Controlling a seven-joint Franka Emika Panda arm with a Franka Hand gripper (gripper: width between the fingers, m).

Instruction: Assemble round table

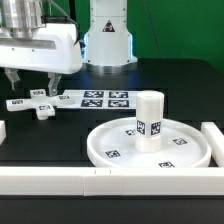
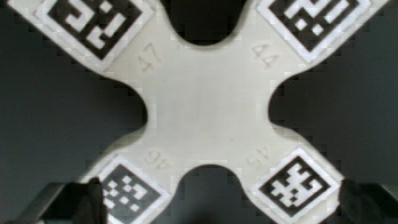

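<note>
1. Step in hand, as judged: pick up the white plastic cross-shaped four-arm piece (image 1: 40,106). It lies flat on the black table (image 1: 60,140) at the exterior view's left, just beside the marker board (image 1: 100,98).
2. The two-finger gripper (image 1: 30,84) hangs over the cross, its fingers (image 2: 68,200) spread and holding nothing.
3. Advice: centre on the narrow waist between two rounded notches, descend straight, and close across the waist, not over the tagged arms, so that the piece does not twist.
4. The large round rimmed white disc (image 1: 195,150) carries the short white cylinder post (image 1: 149,118), upright near its middle.
5. Surfaces look smooth, matte and rigid. Each arm end bears a black-and-white square tag.
</note>
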